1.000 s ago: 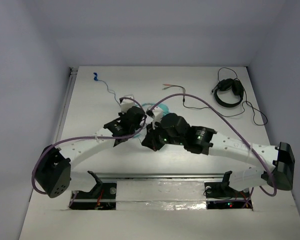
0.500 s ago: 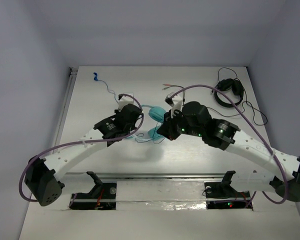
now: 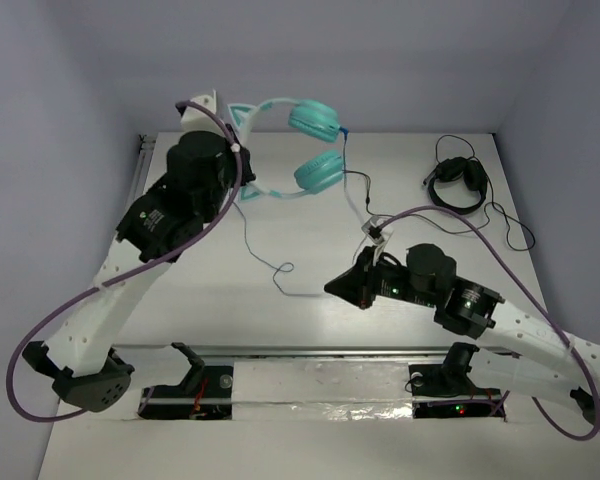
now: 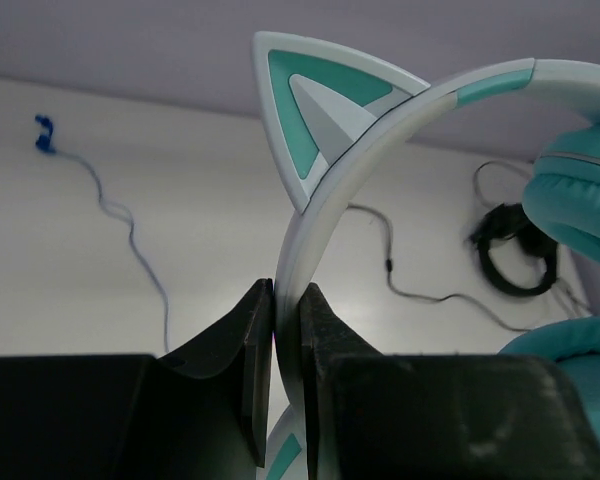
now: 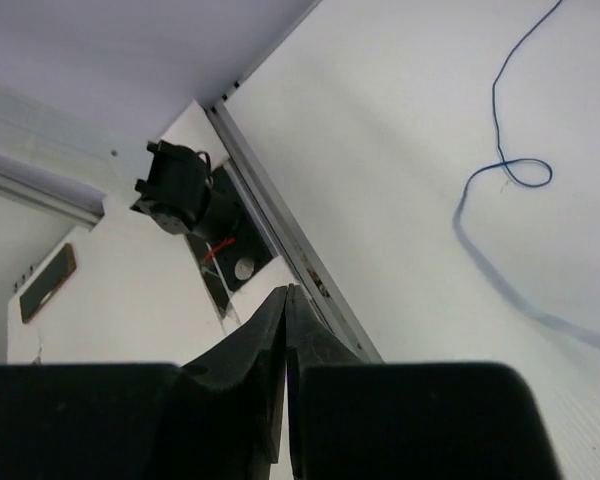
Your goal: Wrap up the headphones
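Gripping the headphones (image 3: 318,172), now lifted high, left pincer (image 4: 287,300) (right pincer (image 5: 285,300) closed, moved slightly right).

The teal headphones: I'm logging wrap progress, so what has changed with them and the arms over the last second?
The left hand, shut on the headband, has lifted the headphones off the table, up toward the far left. The right hand, shut, has moved slightly to the right. The cable now trails across the table. The black headphones stayed put.

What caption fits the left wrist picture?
Left gripper pinching the headphones by their cat-eared headband, above the table.
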`<act>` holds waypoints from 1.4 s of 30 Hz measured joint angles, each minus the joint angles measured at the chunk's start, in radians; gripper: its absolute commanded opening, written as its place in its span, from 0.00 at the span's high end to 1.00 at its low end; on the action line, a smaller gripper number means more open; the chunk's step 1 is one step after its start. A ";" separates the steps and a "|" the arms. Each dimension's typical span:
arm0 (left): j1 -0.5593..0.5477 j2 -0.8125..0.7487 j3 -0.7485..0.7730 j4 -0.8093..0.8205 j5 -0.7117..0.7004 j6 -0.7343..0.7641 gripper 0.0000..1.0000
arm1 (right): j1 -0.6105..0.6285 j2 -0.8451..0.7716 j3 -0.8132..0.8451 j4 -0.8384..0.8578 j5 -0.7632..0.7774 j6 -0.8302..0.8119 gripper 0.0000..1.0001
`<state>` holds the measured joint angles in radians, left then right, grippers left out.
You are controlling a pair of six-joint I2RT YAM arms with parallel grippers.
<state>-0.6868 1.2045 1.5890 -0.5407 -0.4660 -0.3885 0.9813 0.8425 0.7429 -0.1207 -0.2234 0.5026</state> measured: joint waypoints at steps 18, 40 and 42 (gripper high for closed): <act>0.008 0.131 0.569 -0.204 0.259 0.025 1.00 | -0.021 -0.044 -0.106 0.157 0.424 -0.029 0.06; 0.008 0.221 0.752 -0.227 0.431 0.012 1.00 | -0.175 0.653 -0.045 0.883 0.074 -0.109 0.15; 0.008 0.221 0.752 -0.223 0.432 0.010 1.00 | -0.177 0.710 -0.034 0.942 0.073 -0.104 0.17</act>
<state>-0.6785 1.4258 2.3405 -0.7639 -0.0338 -0.3782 0.8047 1.5524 0.7086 0.8211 -0.1501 0.3985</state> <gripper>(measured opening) 0.088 0.845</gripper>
